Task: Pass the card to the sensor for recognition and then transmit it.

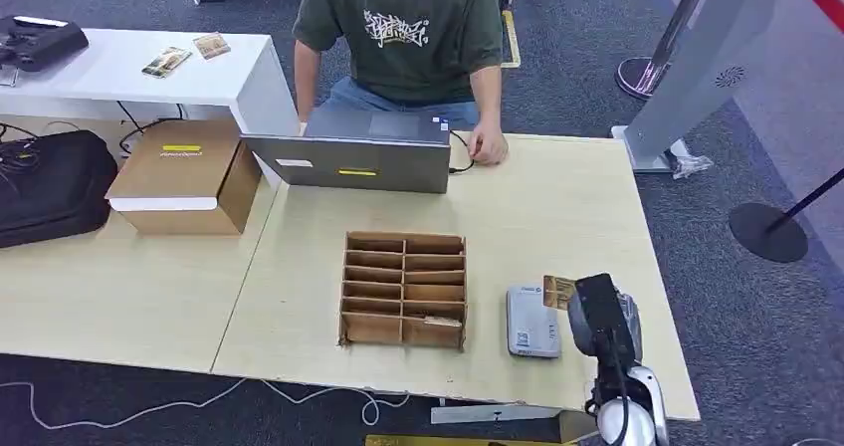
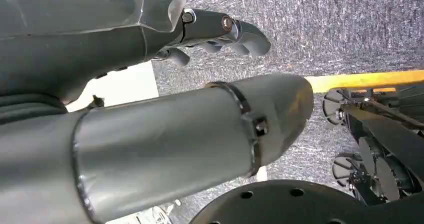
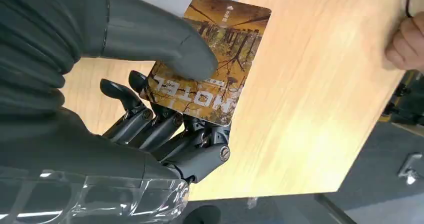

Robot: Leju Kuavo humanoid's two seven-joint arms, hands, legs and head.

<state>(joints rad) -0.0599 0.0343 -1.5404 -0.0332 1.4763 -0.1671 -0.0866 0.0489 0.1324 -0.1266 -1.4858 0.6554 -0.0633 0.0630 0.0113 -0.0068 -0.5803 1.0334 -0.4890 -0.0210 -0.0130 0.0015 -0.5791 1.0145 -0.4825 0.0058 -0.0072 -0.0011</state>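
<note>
Right hand [image 3: 165,119] pinched card [image 3: 212,59] between thumb and fingers | card was held just beside sensor [image 1: 531,320] above table [image 1: 557,207] | left hand [image 2: 220,31] hung over floor, fingers extended, empty

A brown tree-patterned card [image 3: 220,59] with white lettering was seen; beside it, the reader [image 1: 531,321] was pale grey.

On the tables: 2 cards [image 3: 215,59], 1 sensor [image 1: 531,320], 1 slotted wooden organizer [image 1: 403,289], 1 laptop [image 1: 358,152], 1 cardboard box [image 1: 184,175].
</note>
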